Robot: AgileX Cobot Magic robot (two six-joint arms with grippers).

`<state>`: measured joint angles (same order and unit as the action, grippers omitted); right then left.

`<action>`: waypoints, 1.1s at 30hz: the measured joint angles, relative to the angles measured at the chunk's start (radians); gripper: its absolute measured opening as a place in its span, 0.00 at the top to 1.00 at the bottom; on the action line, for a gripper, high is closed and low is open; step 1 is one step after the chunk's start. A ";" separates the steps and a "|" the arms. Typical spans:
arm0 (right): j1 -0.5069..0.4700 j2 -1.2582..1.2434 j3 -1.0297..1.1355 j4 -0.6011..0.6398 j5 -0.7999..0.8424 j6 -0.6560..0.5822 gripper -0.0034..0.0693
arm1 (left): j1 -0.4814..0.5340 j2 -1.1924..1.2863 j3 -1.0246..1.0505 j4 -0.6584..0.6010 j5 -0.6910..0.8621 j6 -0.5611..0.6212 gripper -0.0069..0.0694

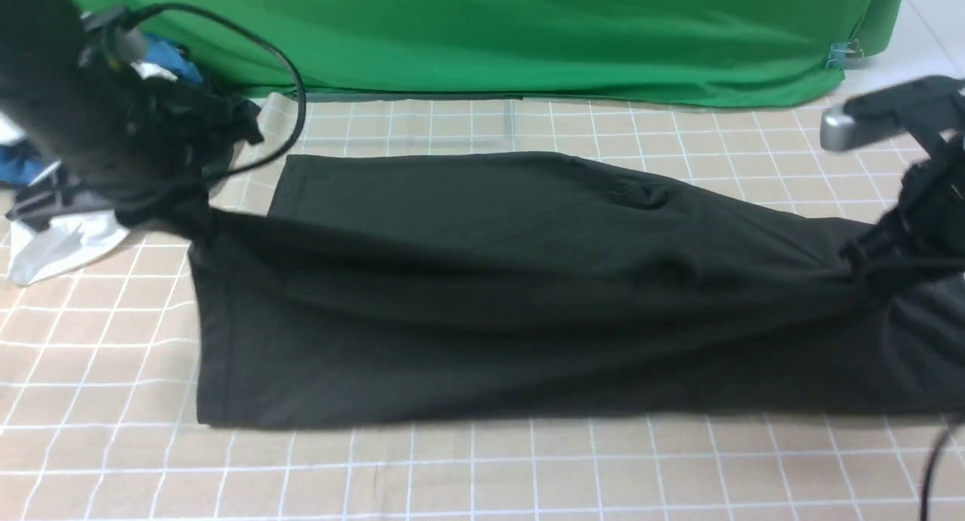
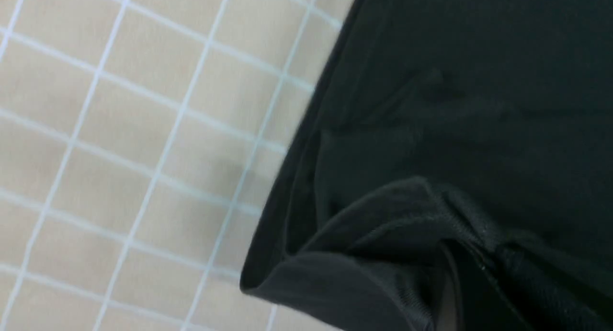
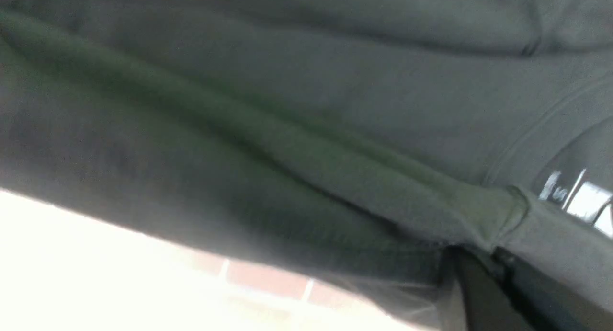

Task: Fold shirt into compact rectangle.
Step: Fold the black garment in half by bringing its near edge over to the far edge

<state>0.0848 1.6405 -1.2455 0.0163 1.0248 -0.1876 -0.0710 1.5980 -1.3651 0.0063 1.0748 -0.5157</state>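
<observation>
The black shirt (image 1: 482, 295) lies stretched across the checked tablecloth, folded into a long band, pulled taut between both arms. My left gripper (image 1: 192, 219) is shut on the shirt's left edge, lifting a bunched corner; in the left wrist view the hem (image 2: 335, 273) drapes over my closed gripper (image 2: 479, 268). My right gripper (image 1: 867, 261) is shut on the shirt's right end, cloth gathered at the pinch. In the right wrist view the fabric (image 3: 287, 144) fills most of the frame, my gripper (image 3: 488, 259) clamps a fold, and white lettering (image 3: 582, 199) shows near it.
A pile of white and blue clothes (image 1: 53, 242) lies at the far left behind my left arm. A green backdrop (image 1: 528, 31) hangs along the table's far edge. Checked tablecloth (image 1: 482, 476) runs along the front.
</observation>
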 joint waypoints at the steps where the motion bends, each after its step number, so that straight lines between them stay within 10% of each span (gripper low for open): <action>1: -0.005 0.032 -0.028 0.000 0.002 0.000 0.89 | 0.009 0.029 -0.022 -0.006 -0.001 0.000 0.87; 11: -0.009 0.377 -0.331 0.003 -0.016 0.000 0.85 | 0.062 0.375 -0.283 -0.026 0.015 0.020 0.87; 22: 0.013 0.412 -0.463 -0.003 0.032 -0.051 0.36 | 0.062 0.478 -0.450 -0.021 0.057 0.020 0.87; 33: 0.081 0.511 -0.462 0.008 0.033 -0.148 0.36 | 0.062 0.478 -0.473 -0.024 0.080 0.027 0.87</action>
<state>0.1655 2.1520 -1.7078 0.0241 1.0579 -0.3353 -0.0089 2.0765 -1.8384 -0.0179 1.1548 -0.4885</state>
